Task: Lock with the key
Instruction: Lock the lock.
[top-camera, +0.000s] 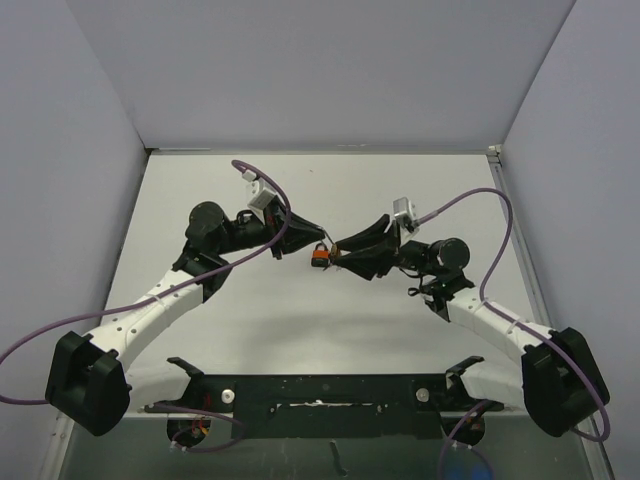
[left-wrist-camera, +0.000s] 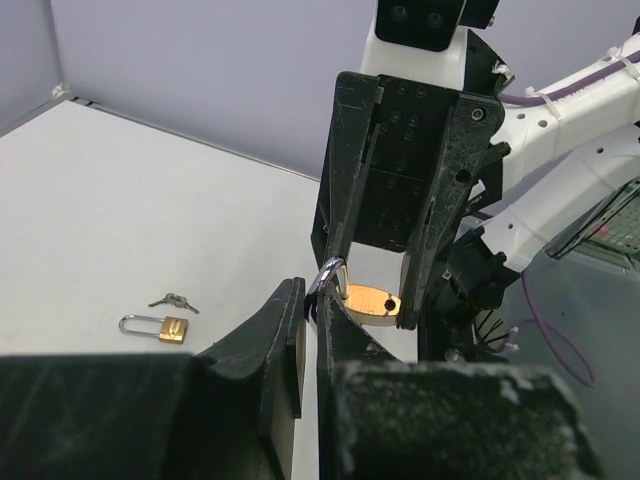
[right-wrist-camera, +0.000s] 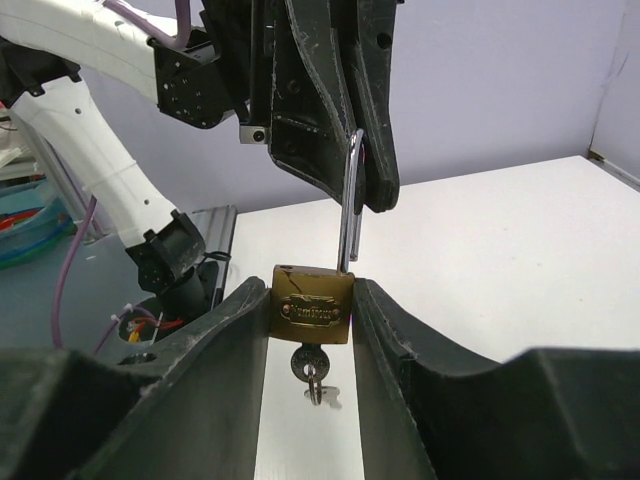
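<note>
A brass padlock (right-wrist-camera: 311, 306) hangs above the table between the two arms, seen in the top view as a small orange-brass body (top-camera: 320, 256). My right gripper (right-wrist-camera: 311, 290) is shut on the padlock's body, one finger on each side. A key (right-wrist-camera: 307, 360) sits in the keyhole underneath, with a second key dangling from its ring. The steel shackle (right-wrist-camera: 349, 200) stands raised out of the body. My left gripper (left-wrist-camera: 312, 298) is shut on that shackle (left-wrist-camera: 330, 272) from the opposite side, and its fingers (right-wrist-camera: 372, 150) point sideways, pinching the shackle near its top.
A second small brass padlock (left-wrist-camera: 160, 327) with a small bunch of keys (left-wrist-camera: 175, 300) beside it lies on the white table (left-wrist-camera: 120, 220). Grey walls close the table at the back and sides. A black frame (top-camera: 310, 400) runs along the near edge.
</note>
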